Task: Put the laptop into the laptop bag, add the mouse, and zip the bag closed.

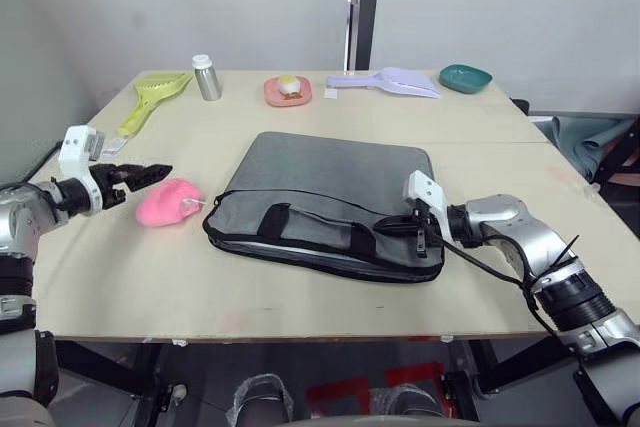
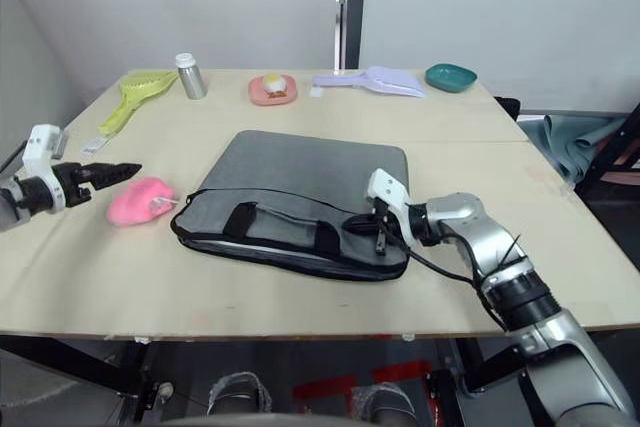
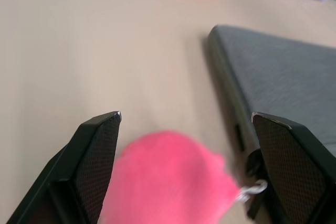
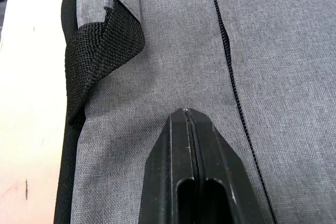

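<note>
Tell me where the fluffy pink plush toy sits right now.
The fluffy pink plush toy lies on the wooden table, just left of the grey fabric laptop bag, with the open left gripper over it.

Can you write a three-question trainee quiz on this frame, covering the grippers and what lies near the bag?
1. True or false: the left gripper is closed on the pink plush toy.
2. Which gripper is over the laptop bag? A) left B) right C) both
3. Fill in: the fingers of the right gripper are pressed ____.

Key
1. False. In the left wrist view its fingers stand wide apart, with the toy between and ahead of them; no contact is visible.
2. B. The right gripper sits at the bag's near right corner, by a black strap handle.
3. Together, over the grey fabric; nothing shows between them.
</note>
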`<state>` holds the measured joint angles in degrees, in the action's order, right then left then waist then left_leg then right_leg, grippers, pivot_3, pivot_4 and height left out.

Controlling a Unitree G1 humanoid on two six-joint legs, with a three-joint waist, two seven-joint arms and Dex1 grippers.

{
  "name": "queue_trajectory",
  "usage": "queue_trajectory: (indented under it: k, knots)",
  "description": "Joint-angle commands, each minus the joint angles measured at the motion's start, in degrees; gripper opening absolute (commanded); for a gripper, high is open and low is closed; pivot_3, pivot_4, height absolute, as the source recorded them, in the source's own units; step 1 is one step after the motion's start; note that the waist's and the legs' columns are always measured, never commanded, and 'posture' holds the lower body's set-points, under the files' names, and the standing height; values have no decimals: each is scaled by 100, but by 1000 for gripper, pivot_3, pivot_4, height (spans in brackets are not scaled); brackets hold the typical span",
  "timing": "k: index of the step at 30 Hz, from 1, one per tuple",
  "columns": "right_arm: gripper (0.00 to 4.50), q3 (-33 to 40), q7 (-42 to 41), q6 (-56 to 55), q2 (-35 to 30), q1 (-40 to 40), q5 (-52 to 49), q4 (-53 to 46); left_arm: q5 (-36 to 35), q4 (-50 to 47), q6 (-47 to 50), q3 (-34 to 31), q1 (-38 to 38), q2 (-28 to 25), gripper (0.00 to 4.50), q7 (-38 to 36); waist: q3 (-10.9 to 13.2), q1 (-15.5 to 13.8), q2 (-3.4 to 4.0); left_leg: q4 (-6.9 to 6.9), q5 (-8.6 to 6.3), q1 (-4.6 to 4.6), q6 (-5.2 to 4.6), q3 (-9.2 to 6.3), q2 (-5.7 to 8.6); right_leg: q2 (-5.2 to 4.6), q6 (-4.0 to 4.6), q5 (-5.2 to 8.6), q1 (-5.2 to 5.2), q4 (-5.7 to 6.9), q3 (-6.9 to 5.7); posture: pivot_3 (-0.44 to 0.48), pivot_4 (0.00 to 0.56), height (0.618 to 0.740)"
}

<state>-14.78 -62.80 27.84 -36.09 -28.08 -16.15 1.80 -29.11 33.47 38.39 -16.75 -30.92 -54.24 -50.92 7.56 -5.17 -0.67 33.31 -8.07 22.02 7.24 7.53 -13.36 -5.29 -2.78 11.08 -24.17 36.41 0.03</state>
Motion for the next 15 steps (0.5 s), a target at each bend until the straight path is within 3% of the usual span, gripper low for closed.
queue_trajectory:
  k: [1, 11, 15]
  knots:
    - [28, -212, -48, 120, 3, 65, 198, 119, 400, 364, -322, 150, -69, -33, 4217, 3, -1, -3, -1, 0, 0, -3, 0, -3, 0, 0, 0, 0, 5, 0, -2, 0, 150, 740]
    - [28, -260, -63, 162, -72, 199, 307, -145, 757, 1004, -227, 481, -226, 326, 4217, -377, -4, -8, -2, 0, -1, -9, 1, -10, 0, -1, 0, 0, 16, -1, -6, 0, 150, 740]
    - [0, -247, -65, 185, -94, 198, 369, -197, 611, 1005, 2, 351, -221, 438, 3022, -536, -4, -4, -2, -3, -1, -9, 2, -10, 0, -1, 0, 0, 16, -3, -7, 0, 150, 740]
